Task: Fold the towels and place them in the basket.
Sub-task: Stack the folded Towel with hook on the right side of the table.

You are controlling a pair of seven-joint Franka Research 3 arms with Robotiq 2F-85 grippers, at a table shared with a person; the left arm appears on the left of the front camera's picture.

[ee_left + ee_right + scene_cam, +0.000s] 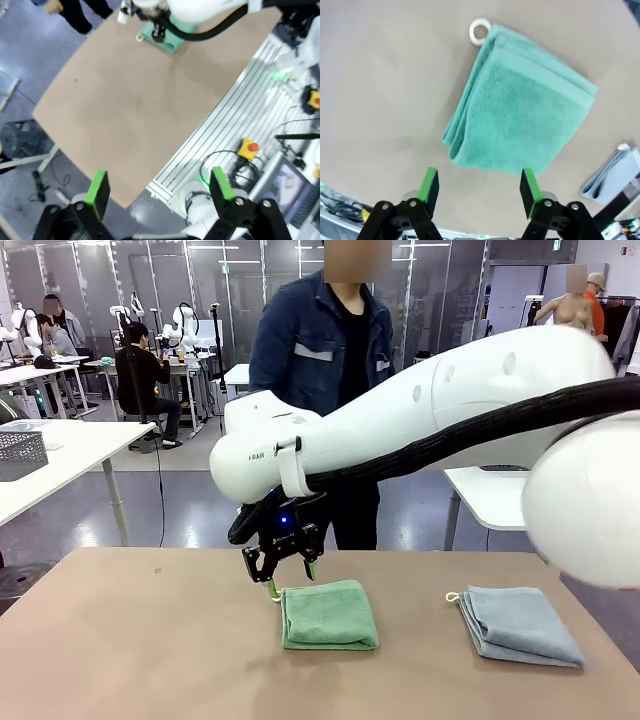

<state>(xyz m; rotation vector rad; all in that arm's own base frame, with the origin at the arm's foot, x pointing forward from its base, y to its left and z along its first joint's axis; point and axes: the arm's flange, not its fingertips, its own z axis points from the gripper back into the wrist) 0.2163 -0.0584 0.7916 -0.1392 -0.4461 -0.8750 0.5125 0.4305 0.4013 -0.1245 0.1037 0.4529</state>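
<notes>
Nearest the front camera: right arm, big and white, reaching across from picture right to mid-tabletop. Right gripper hanging just over the far-left corner of the green towel, jaws apart, nothing between them. Same seen from the right wrist: green pads spread wide above the towel's edge, not touching it.

Left gripper high above the tabletop's near edge, jaws wide open, empty, well apart from both towels.

Progress, as judged: folding looks done for both. Green towel folded into a compact, layered square, white loop sticking out at one corner, fold edges stacked fairly neatly. Blue-grey towel folded too, lying flat to the right, well apart from the green one, its small loop at the far-left corner. Both soft, thick terry; likely to sag or unfold if pinched by one layer only.

Left to do: placing both in the basket. Neither lifted yet. Likely step in hand: moving off from the green towel toward the blue-grey one.

Person standing at the far side, hands not on the tabletop.
</notes>
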